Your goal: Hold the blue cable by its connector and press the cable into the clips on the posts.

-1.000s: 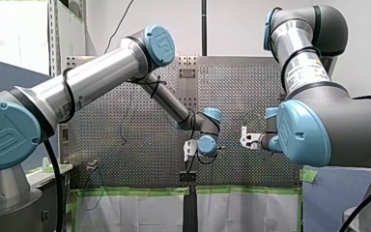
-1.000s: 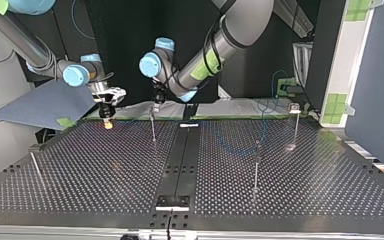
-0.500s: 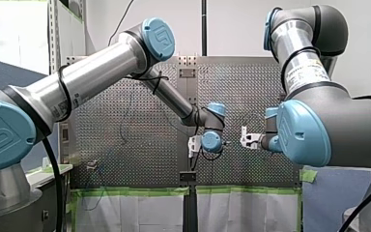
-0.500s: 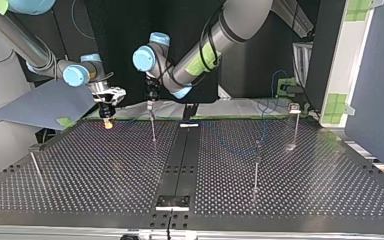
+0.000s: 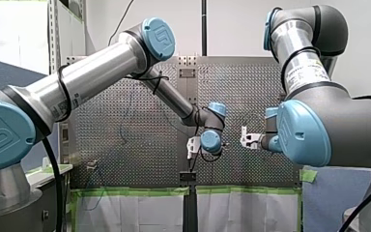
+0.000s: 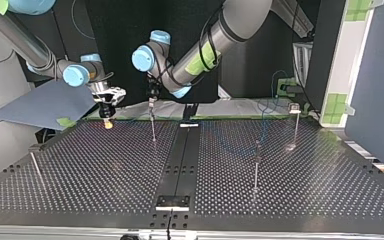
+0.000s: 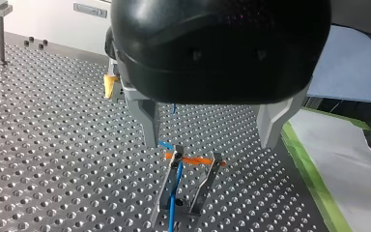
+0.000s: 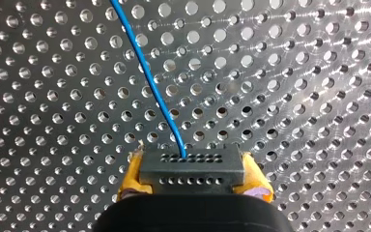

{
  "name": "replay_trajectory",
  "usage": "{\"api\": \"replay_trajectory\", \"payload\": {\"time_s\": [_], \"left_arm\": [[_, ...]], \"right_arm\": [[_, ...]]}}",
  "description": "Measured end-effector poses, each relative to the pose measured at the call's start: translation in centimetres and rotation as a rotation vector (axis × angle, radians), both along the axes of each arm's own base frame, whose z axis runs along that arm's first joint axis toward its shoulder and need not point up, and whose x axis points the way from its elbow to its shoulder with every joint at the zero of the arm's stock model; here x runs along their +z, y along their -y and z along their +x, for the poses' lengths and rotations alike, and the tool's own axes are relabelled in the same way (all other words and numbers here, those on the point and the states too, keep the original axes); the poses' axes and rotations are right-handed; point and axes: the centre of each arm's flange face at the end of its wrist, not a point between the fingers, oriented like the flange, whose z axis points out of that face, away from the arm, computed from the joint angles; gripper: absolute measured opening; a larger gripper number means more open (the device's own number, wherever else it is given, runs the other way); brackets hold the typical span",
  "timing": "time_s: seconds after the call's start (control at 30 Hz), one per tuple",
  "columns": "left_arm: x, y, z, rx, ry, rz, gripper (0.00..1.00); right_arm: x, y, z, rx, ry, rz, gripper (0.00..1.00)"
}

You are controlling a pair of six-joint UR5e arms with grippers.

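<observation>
In the right wrist view my right gripper (image 8: 193,186) has its yellow pads shut on the black connector (image 8: 191,166). The thin blue cable (image 8: 147,77) runs out of the connector over the perforated plate. My left gripper (image 7: 210,143) is open, its metal fingers (image 7: 147,118) hanging just above a clip (image 7: 189,181) on a post. The blue cable (image 7: 173,205) passes through this clip beside an orange piece. At the top view's far left of centre, my left gripper (image 6: 151,99) hovers over that post (image 6: 153,127), and my right gripper (image 6: 107,116) stays to its left.
More clip posts stand on the table (image 6: 105,170): one at the near left (image 6: 34,164), one right of centre (image 6: 256,167) and one at the far right (image 6: 295,120). A black rail (image 6: 180,160) runs down the middle. A grey-blue panel (image 6: 45,102) leans at the far left.
My left arm has swung toward the top view's left, bringing its open gripper over the post. My right gripper and the connector have stayed in place.
</observation>
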Motion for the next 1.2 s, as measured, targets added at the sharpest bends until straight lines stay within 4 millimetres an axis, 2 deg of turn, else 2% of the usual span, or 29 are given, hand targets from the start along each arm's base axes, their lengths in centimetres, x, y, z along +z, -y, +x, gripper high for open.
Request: {"api": "replay_trajectory", "payload": {"time_s": [0.53, 0.7, 1.2], "left_arm": [[0.0, -0.1, -0.1, 0.009, -0.005, 0.001, 1.0], [-0.1, -0.3, -1.0, 0.018, -0.007, 0.012, 1.0], [4.5, -1.2, -3.6, 0.01, 0.073, -0.077, 1.0]], "right_arm": [[0.0, 0.0, 0.0, -0.001, 0.0, 0.0, 0.0], [0.0, 0.0, 0.0, 0.0, 0.0, 0.0, 0.0], [0.0, 0.0, -0.1, -0.001, 0.0, 0.003, 0.0]]}}
